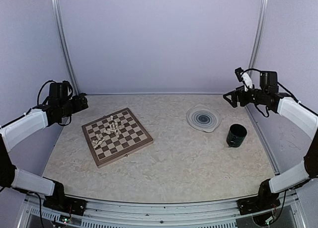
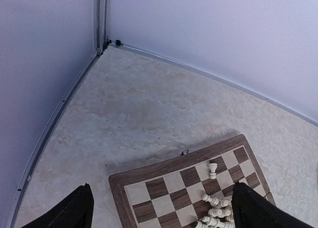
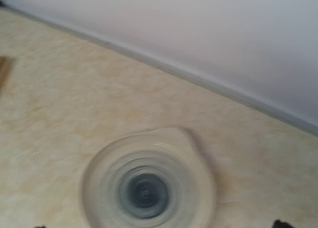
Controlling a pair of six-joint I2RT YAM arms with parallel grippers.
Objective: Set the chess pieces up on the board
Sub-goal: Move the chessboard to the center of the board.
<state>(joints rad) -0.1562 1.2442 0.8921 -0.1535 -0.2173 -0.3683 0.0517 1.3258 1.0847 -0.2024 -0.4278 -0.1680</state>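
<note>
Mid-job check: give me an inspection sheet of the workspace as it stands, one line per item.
Surface: pale marbled table, flat.
Job's things: board lies angled on the left; chess pieces bunched mid-board, not in rows.
Clutter: ringed plate and dark cup on the right, off the board.
Grippers: left gripper and right gripper raised, jaws open, holding nothing.
Cables: black cable loops at both wrists, off the table.
Surroundings: plain walls, metal frame posts.

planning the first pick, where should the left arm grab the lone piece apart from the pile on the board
Take the lone piece by its upper half, coming down from above. It seems to stand upright, clear of the others, so the jaws can straddle it without touching the pile.
</note>
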